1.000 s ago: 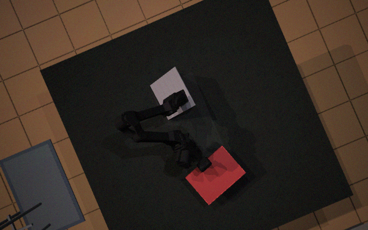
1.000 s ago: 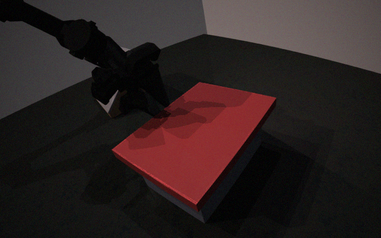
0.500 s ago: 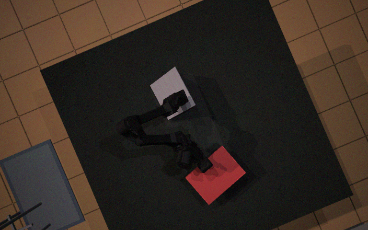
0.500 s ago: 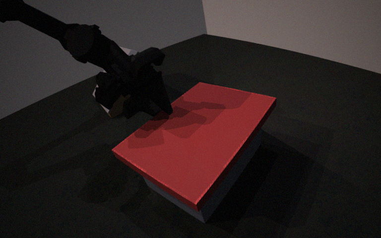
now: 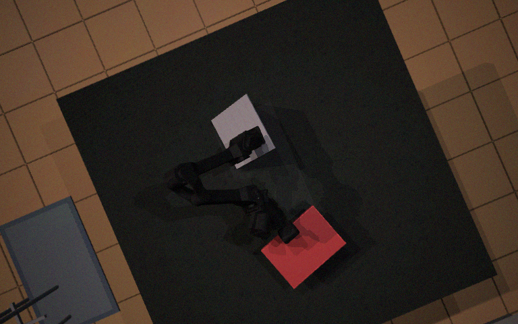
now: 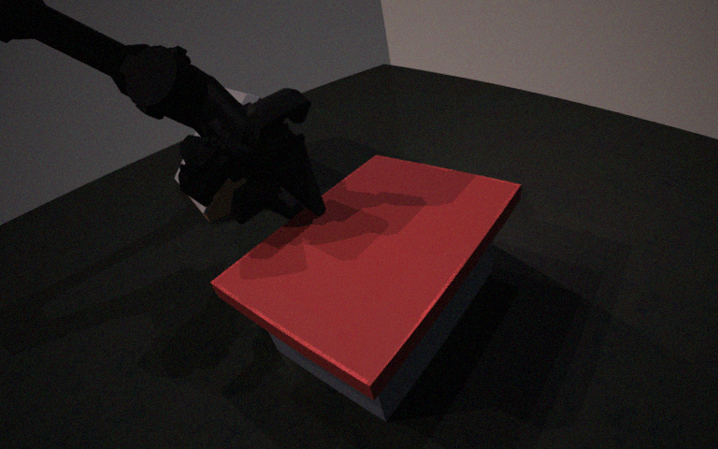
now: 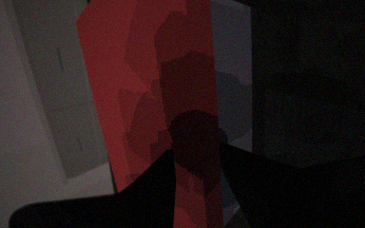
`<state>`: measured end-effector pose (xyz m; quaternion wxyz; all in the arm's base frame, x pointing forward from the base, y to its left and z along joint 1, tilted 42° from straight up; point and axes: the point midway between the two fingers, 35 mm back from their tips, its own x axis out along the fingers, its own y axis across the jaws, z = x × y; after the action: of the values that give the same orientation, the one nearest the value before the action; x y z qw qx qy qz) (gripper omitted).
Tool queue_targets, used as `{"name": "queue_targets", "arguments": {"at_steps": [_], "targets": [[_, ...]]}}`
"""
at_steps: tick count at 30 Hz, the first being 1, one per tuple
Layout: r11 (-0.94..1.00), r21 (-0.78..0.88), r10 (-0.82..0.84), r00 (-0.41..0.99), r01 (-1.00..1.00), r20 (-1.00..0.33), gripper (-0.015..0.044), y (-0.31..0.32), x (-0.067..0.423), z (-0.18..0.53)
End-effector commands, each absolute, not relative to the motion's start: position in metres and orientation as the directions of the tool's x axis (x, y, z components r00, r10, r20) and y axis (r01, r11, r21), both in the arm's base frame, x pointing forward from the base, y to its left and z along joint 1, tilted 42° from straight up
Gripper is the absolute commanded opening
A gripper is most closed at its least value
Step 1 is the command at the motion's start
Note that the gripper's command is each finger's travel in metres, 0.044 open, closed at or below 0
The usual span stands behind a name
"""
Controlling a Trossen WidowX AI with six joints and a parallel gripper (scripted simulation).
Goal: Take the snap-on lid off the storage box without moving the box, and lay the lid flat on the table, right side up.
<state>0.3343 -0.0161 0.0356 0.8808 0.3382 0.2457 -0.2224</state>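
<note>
A red lid (image 5: 311,254) (image 6: 380,265) (image 7: 111,81) sits flat on a grey storage box (image 6: 450,317) (image 7: 234,71) on the dark table (image 5: 382,152) (image 6: 582,185). From above the lid hides the box. My gripper (image 5: 289,233) (image 6: 311,208) (image 7: 195,152) is at the lid's edge nearest the arm, tilted down, with its fingers shut on the lid's rim. One finger lies over the red top; the other is below the rim, in shadow. The arm's shadow falls across the lid.
The arm's white base plate (image 5: 233,119) (image 6: 242,96) lies behind the gripper, near the table's middle. A grey-blue panel (image 5: 49,252) stands on the tiled floor beyond the table's left edge. Grey walls rise behind the table in the side view.
</note>
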Motion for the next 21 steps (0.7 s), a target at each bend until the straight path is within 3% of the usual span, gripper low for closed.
{"name": "queue_targets", "arguments": {"at_steps": [1,21], "targets": [[0.672,0.486,-0.226,0.78,0.559,-0.584,0.0,-0.0154,0.3343,0.0364],[0.672,0.486,-0.226,0.78,0.559,-0.584,0.0,-0.0129,0.3332,0.0395]]}}
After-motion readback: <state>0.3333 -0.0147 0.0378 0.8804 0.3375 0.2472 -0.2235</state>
